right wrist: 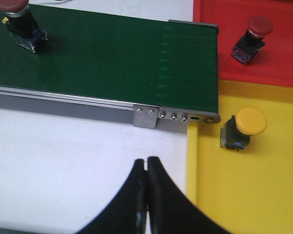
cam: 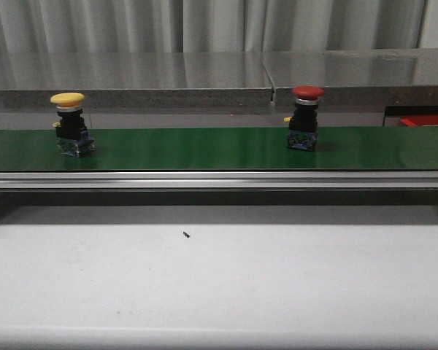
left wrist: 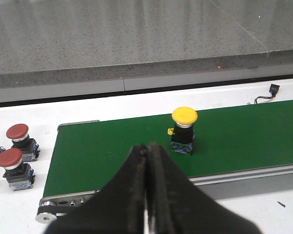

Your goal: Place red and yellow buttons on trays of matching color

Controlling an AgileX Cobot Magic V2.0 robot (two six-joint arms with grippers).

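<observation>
On the left of the green conveyor belt (cam: 204, 149), a yellow button (cam: 71, 122) stands upright on its black and blue base, its mushroom cap uppermost. The left wrist view shows the same button on the belt, well inside the belt's end roller, with a small yellow tab sticking out at its side. Off that end of the belt, on the white desk (cam: 219, 284), two spare red buttons (left wrist: 18, 155) stand close together, one just behind the other; a sliver of something yellow shows at the picture's edge beside them, too little to identify. The left hand (left wrist: 147, 195) hangs above the near edge of the belt, its two black fingers pressed together with nothing between them.

Further right on the belt, a red button (cam: 306, 115) stands upright, well apart from the yellow one. A tiny dark speck (cam: 185, 234) lies on the desk in front of the belt.

At the belt's right end, the right wrist view shows a red tray (right wrist: 254, 44) holding an upright red button (right wrist: 253, 38), and next to it a yellow tray (right wrist: 254, 195) holding an upright yellow button, just beside the belt's end bracket. The right hand (right wrist: 147, 195) hovers over the desk near the yellow tray's edge, its fingers closed against each other and holding nothing.
</observation>
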